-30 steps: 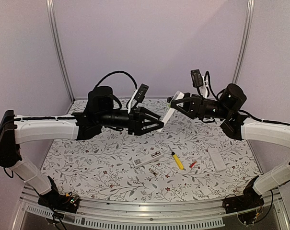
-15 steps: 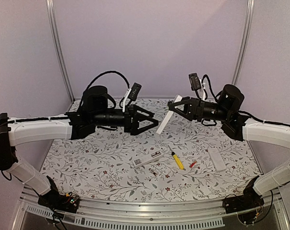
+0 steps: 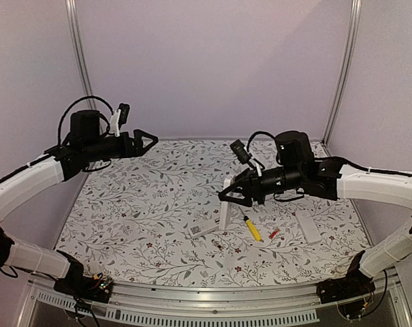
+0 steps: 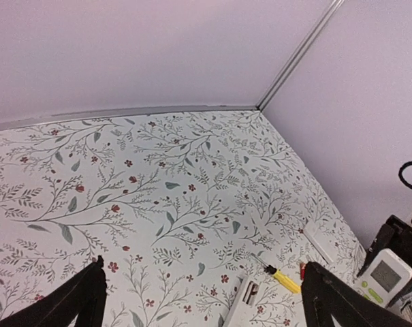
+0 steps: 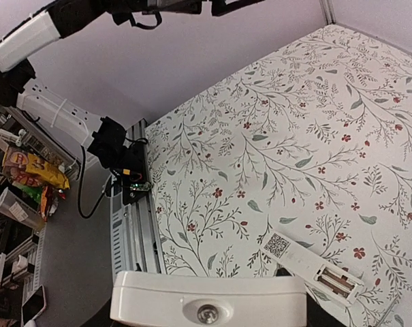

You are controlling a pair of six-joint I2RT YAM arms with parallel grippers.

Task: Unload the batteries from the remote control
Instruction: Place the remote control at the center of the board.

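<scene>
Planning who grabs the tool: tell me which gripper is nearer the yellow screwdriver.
Right. The right gripper, holding a white remote, hangs just left of the yellow screwdriver in the top view. The left gripper, open, is far off over the far-left corner of the table.

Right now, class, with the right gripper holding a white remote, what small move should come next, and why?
Probably lower the right gripper and lay the white remote on the table. Its lower end is still well above the surface, and the left gripper, open and empty, is far off at the back left, too far to help.
</scene>
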